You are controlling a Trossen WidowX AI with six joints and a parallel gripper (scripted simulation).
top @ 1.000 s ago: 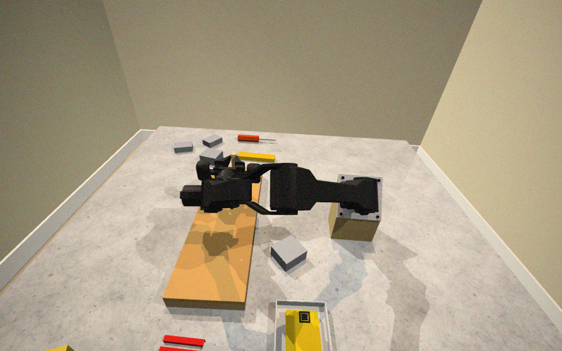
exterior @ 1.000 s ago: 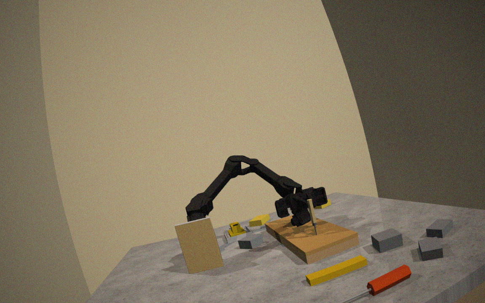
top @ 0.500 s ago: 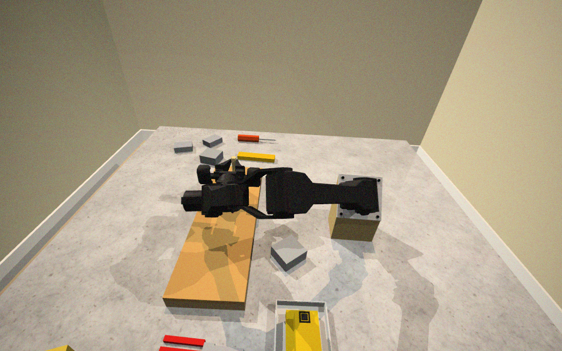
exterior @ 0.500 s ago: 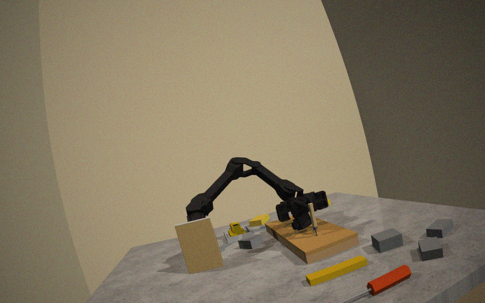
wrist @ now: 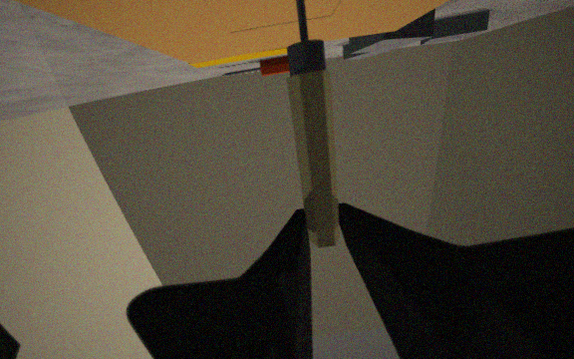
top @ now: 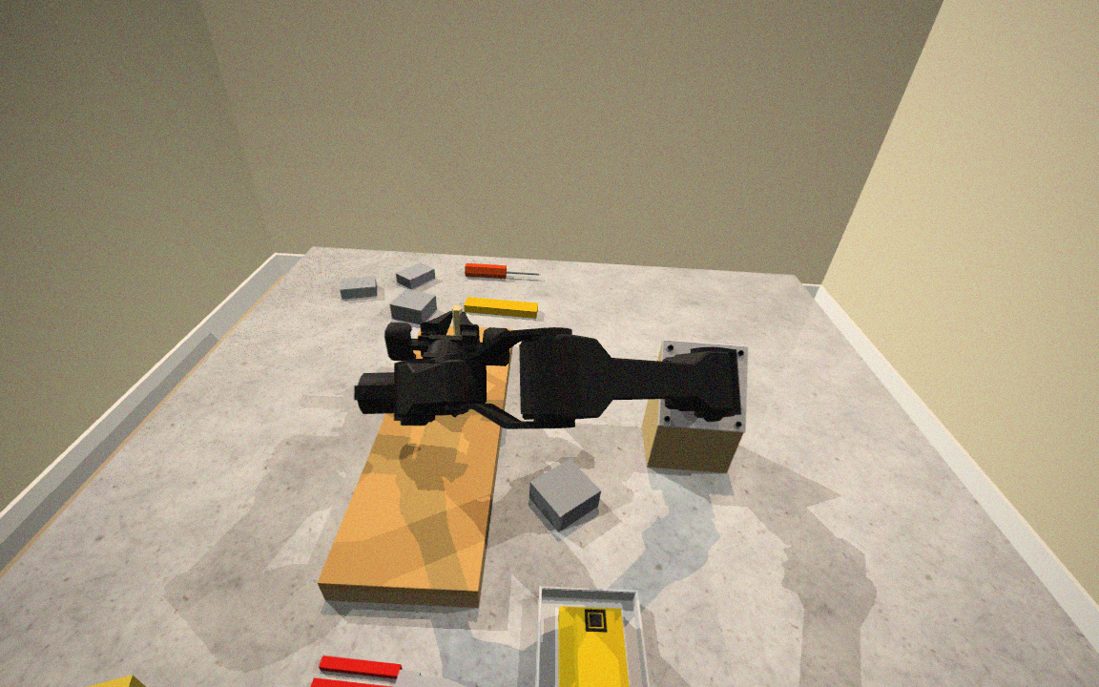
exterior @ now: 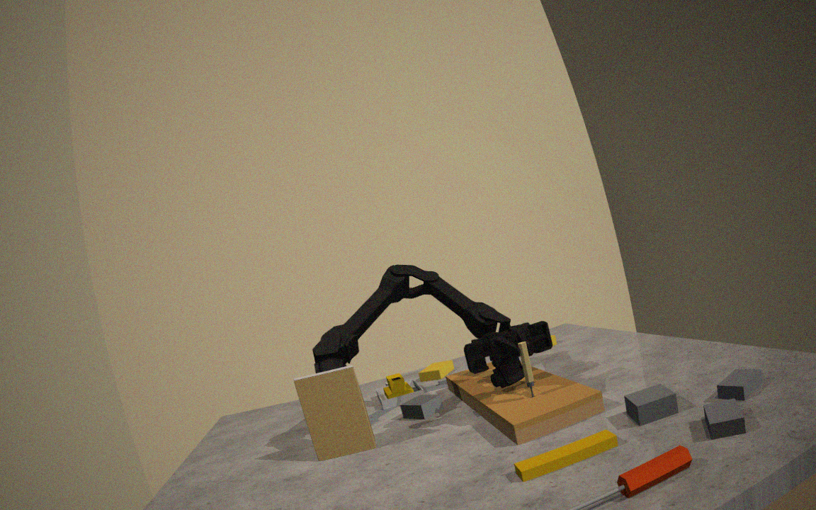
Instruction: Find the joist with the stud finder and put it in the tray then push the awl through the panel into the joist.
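My gripper [wrist: 321, 213] is shut on the awl [top: 457, 318] [exterior: 526, 363] [wrist: 314, 135] by its tan handle. The awl is nearly upright, with a slight lean in the exterior view, and its shaft points down over the far part of the orange floor panel [top: 412, 547] [exterior: 559, 415] [wrist: 177, 25]. In the exterior view the tip is at or just above the panel top; I cannot tell whether it touches. The yellow stud finder [top: 591, 654] [exterior: 396, 387] lies in the white tray [top: 547, 632]. No joist is visible.
Grey blocks [top: 565, 495] [top: 412, 304] [exterior: 650, 404] lie on both sides of the panel. Beyond its far end lie a yellow bar [top: 500, 307] [exterior: 566, 455] and a red screwdriver [top: 485, 270] [exterior: 655, 470]. A red-ended object [top: 359, 666] lies at the near edge of the top view.
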